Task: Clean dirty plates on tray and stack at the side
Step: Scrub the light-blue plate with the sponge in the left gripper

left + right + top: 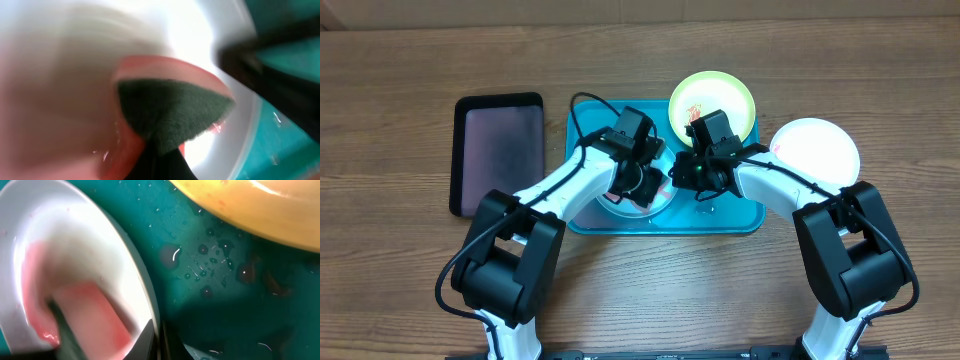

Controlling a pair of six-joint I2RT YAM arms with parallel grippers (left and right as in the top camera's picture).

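A pale plate (655,203) smeared with red lies in the turquoise tray (740,215). My left gripper (642,186) is shut on a sponge (170,112), its dark green pad held in the fingers, its red soft side against the plate. From the right, my right gripper (680,176) is shut on that plate's rim (145,305), one finger on each side. A yellow-green plate (712,105) with red smears rests over the tray's far edge. A white plate (815,150) sits on the table to the right of the tray.
A smaller black tray (498,153) lies on the wooden table left of the turquoise one. Water drops dot the tray floor (210,275) between the held plate and the yellow-green plate (260,210). Both arms cross over the tray's front half.
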